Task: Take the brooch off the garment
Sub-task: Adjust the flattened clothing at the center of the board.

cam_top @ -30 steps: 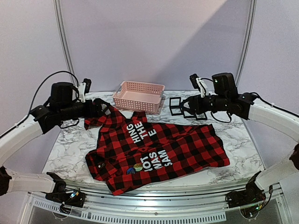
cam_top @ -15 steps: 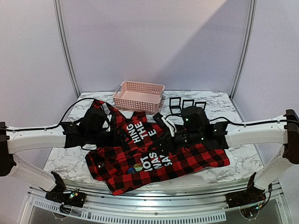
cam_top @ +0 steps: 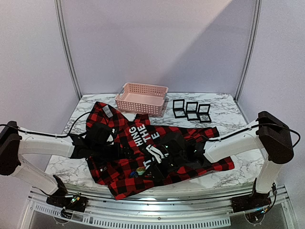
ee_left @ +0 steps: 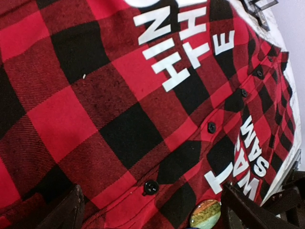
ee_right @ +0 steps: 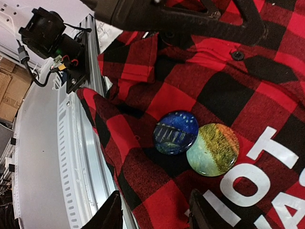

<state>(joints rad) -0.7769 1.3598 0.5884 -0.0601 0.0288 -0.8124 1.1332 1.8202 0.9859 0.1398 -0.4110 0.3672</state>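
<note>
The red-and-black plaid shirt (cam_top: 190, 148) lies spread on the marble table, white lettering up. Two round brooches sit side by side near its front hem: a dark blue one (ee_right: 175, 132) and a yellow-green one (ee_right: 212, 149), small in the top view (cam_top: 137, 173). My right gripper (ee_right: 155, 214) is open and empty, hovering just short of the brooches; in the top view it is low over the shirt (cam_top: 147, 168). My left gripper (ee_left: 152, 214) is open and empty over the button placket, the yellow-green brooch (ee_left: 206, 213) near its right finger; it is left of the lettering in the top view (cam_top: 123, 151).
A pink slotted basket (cam_top: 142, 98) stands at the back centre. Three small black-framed boxes (cam_top: 191, 109) stand at the back right. The table's front metal rail (ee_right: 71, 157) runs right beside the shirt hem. The left gripper's body spans the top of the right wrist view (ee_right: 181, 19).
Both arms have swung from the back of the table down and forward over the shirt. Their grippers now meet low near the brooches at the front hem. The shirt has not moved.
</note>
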